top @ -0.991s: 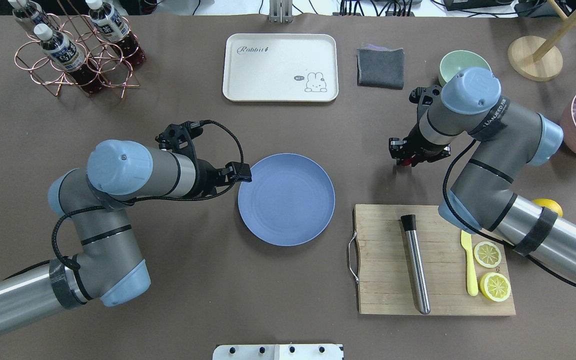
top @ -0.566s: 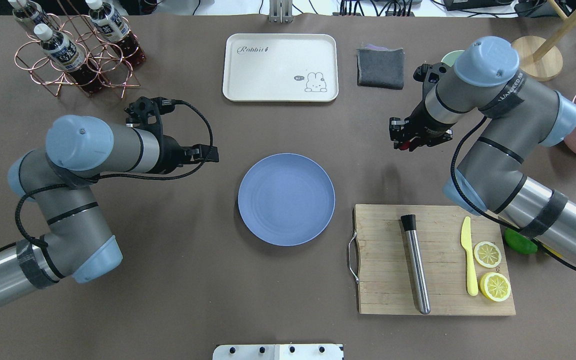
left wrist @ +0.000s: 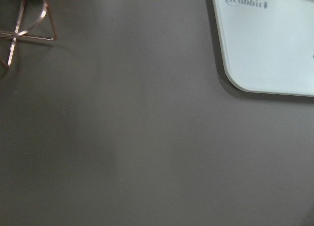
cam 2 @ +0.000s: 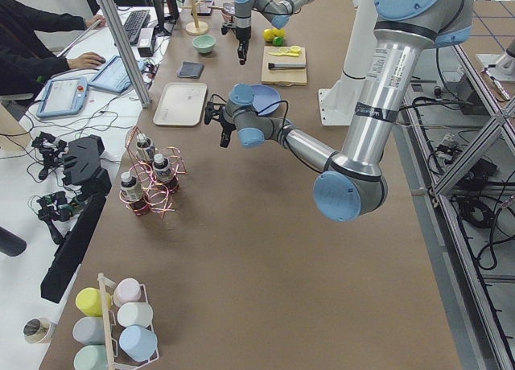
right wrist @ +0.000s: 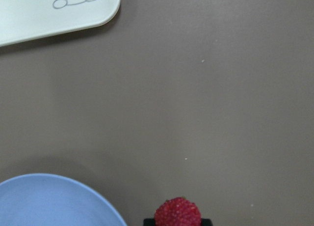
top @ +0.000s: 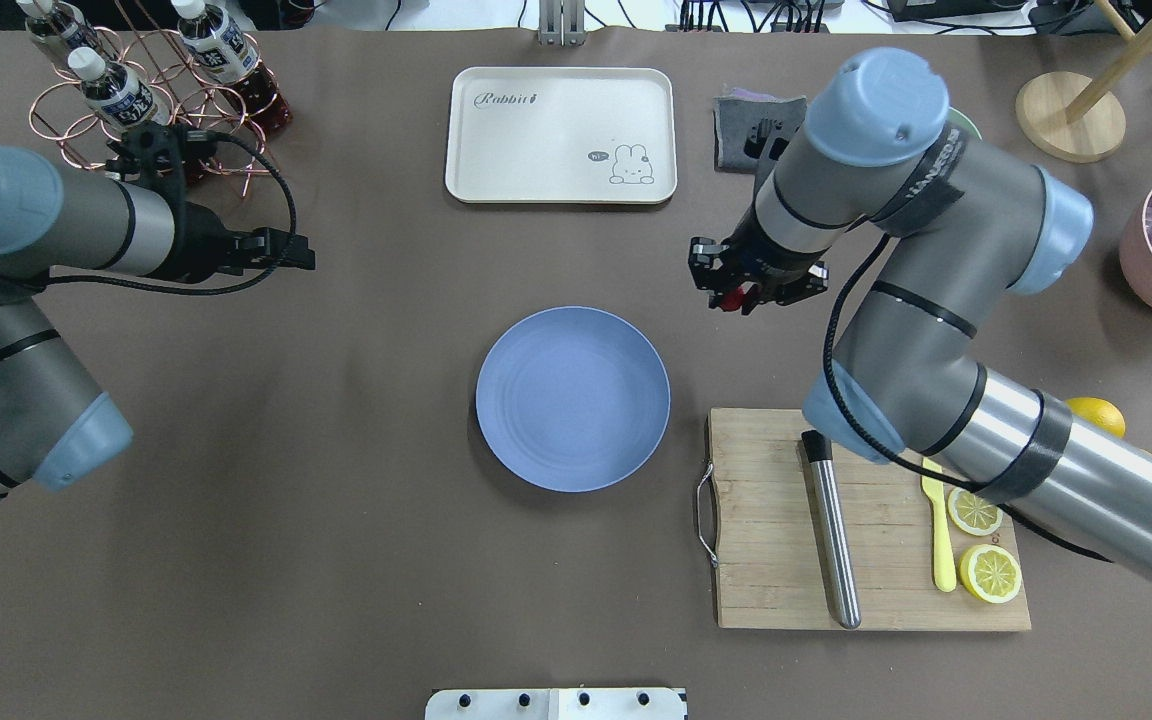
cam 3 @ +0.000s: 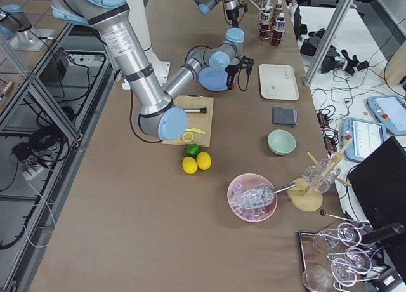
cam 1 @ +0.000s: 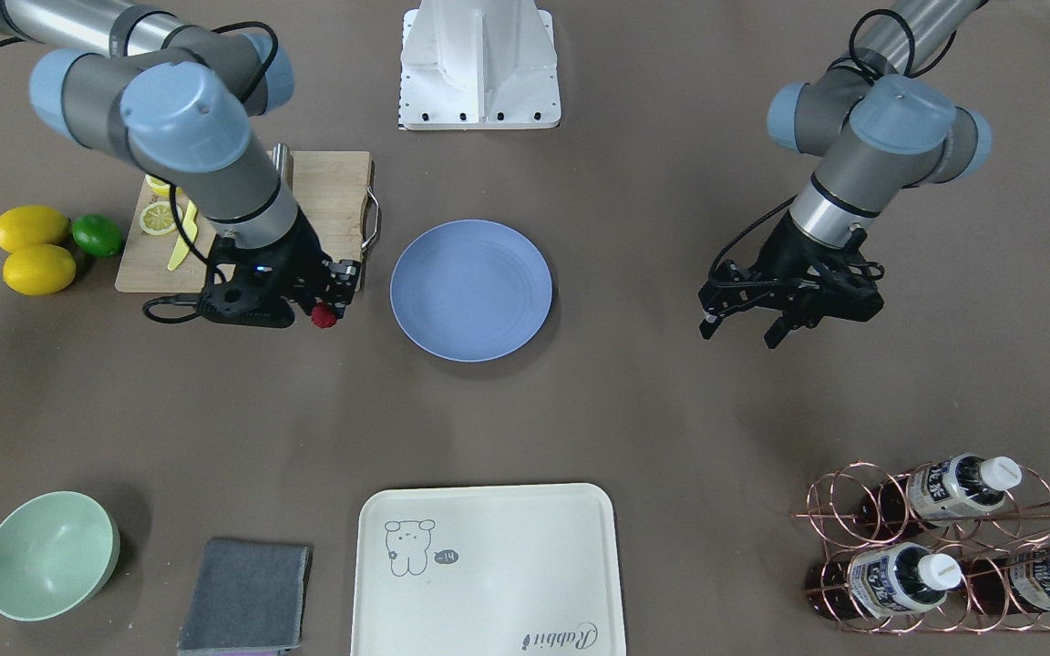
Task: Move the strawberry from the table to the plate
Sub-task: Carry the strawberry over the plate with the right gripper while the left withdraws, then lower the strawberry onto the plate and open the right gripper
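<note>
The right gripper (top: 751,288) is pinching the strawberry (top: 733,298) and seems to be holding it clear of the table (top: 386,560), just outside the rim of the plate (top: 572,398) on the side facing the table's right end. So the pick looks done, while carrying the berry over the bare plate and letting go are remaining. The left gripper (cam 1: 739,333) is hanging with its fingers spread, well apart toward the table's left end.

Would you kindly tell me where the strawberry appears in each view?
Front-facing: strawberry left of the plate.
Overhead: up-right of the plate.
Exterior left: too small to tell.
Exterior right: too small to tell.
Left wrist: not in it.
Right wrist: bottom edge, right of the plate.
Shared landmark: the plate.
</note>
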Robot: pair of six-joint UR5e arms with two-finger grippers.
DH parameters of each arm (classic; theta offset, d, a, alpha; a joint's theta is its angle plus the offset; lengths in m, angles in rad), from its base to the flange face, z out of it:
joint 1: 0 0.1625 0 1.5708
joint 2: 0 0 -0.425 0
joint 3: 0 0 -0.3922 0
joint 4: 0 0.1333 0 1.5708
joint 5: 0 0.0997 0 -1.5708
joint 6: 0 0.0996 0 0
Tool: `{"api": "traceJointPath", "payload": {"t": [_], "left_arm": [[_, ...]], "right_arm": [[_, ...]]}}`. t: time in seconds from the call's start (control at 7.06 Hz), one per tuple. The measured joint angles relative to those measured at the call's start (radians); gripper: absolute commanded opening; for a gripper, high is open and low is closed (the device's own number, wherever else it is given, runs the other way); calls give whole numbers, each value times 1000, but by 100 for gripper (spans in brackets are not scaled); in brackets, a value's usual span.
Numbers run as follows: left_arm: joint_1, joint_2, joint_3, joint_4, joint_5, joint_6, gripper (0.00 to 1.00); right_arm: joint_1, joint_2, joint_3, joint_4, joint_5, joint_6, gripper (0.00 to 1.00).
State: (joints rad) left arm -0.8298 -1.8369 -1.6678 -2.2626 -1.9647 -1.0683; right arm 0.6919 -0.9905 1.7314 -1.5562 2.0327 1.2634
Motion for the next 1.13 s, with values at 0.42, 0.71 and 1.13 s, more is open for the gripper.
{"api": "traceJointPath", "payload": {"t": [0.42, 0.71, 1.13], "left_arm": [[-36, 97, 2, -15, -31, 170, 98], [-64, 120, 20, -17, -34, 185, 98], [-89, 141, 52, -26, -35, 187, 98]], "right_arm": [[-184, 56, -6, -1, -175, 132, 0], [-262, 102, -55, 10, -264, 174, 0], [-285, 153, -175, 91, -299, 183, 0]]}}
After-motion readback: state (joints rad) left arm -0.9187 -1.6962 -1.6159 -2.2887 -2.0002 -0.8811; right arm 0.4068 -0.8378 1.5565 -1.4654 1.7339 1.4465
